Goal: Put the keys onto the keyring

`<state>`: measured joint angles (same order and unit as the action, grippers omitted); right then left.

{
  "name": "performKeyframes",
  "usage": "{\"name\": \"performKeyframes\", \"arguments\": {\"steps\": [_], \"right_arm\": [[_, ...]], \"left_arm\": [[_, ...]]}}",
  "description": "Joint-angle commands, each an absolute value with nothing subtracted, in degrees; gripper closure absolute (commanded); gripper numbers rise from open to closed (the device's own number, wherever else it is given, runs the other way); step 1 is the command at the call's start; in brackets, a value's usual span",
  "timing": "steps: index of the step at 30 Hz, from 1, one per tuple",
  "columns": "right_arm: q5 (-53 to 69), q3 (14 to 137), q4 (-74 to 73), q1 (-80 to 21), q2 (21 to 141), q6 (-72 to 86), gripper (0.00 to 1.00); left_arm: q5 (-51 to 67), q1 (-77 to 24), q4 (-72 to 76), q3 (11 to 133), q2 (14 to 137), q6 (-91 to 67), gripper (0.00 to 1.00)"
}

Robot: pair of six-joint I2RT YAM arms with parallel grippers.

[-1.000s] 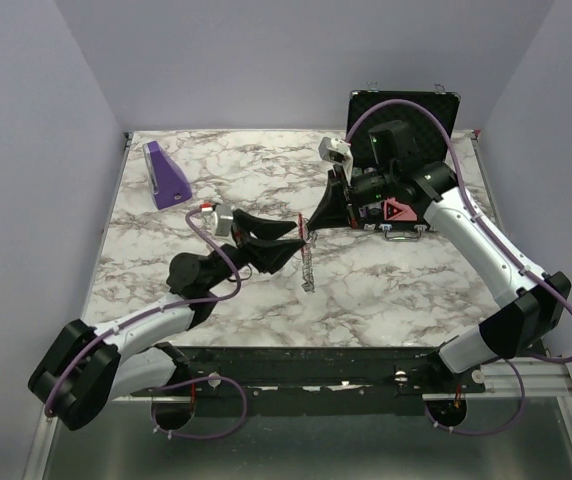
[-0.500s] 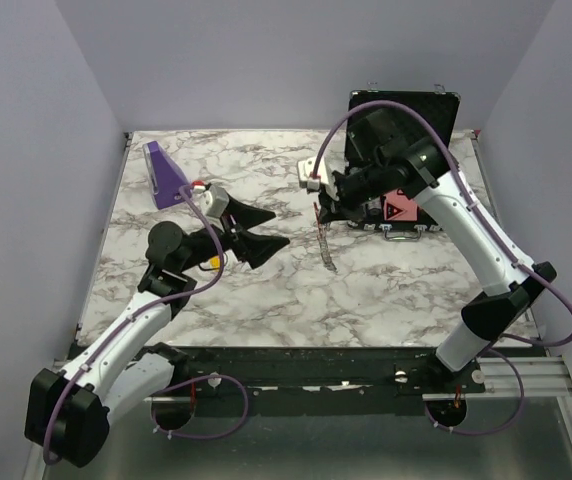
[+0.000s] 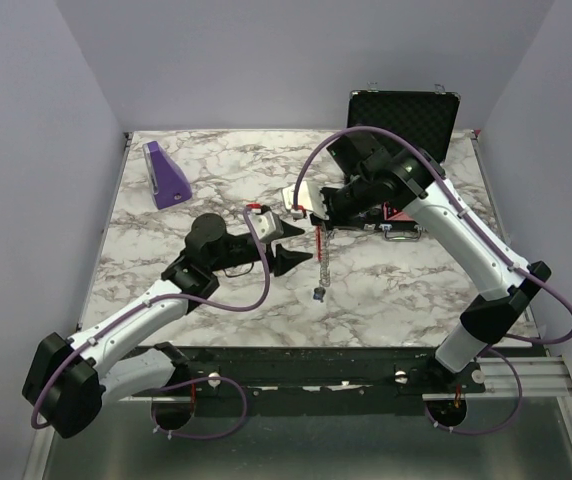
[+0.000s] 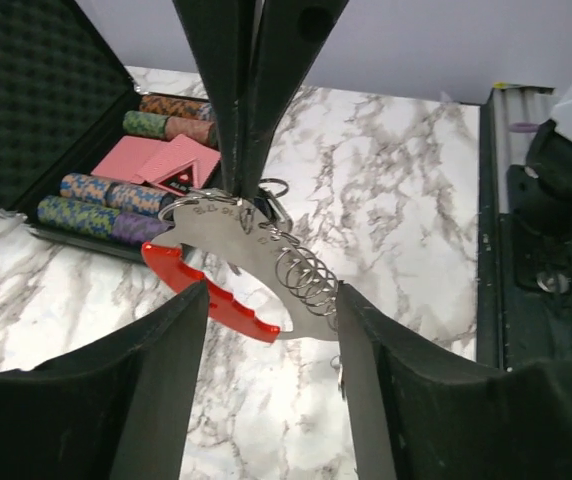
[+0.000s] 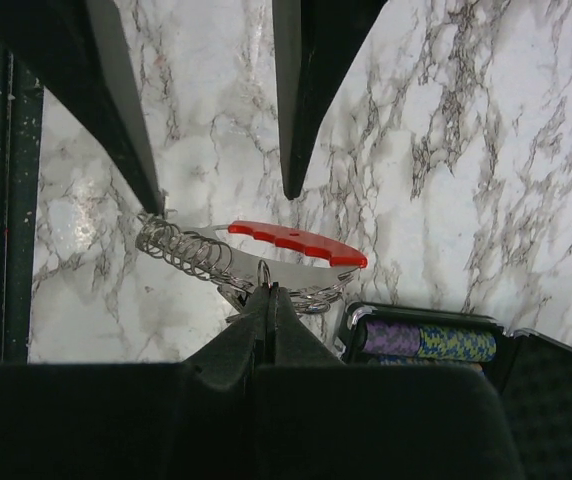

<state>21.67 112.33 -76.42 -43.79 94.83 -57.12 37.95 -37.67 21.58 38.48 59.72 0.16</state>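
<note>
right gripper (image 5: 264, 292) pinches keyring (image 5: 296, 240) aloft, jaws pressed together; left gripper (image 4: 274, 300) spread, just short of it. Step: steadying ring for threading. Next: left probably closes on red clip.

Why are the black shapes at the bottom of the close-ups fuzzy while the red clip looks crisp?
Left wrist view: the left hand sits too near the lens, so it blurs; the keyring is in focus. Right wrist view: likewise for the right hand.

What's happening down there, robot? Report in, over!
Right claw shut on keyring, held up in the air. Left claw open, tips just short of it, no grip. Chain dangling below. Nothing in the way, over.
</note>
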Motion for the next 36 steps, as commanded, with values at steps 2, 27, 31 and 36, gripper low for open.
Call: {"name": "performKeyframes", "arguments": {"steps": [2,27,31,36], "right_arm": [[21.3,113.3,-81.4,-44.6,95.5,-57.6,1.00],[23.0,112.6,-81.4,-44.6,95.4,-56.9,1.00],[23.2,112.7,-81.4,-44.6,95.4,-56.9,1.00],[23.3,112.7,-81.3,-44.6,95.3,-56.9,1.00]], "left_arm": [[32.6,-38.5,29.1,37.7,61.5,0.4,0.42],[34.9,-39.5,39.5,39.2,68.2,-6.4,0.59],[35.9,-39.5,39.4,39.7,68.9,-7.0,0.65],[37.4,-39.5,38.9,40.5,69.7,-7.5,0.74]]}}
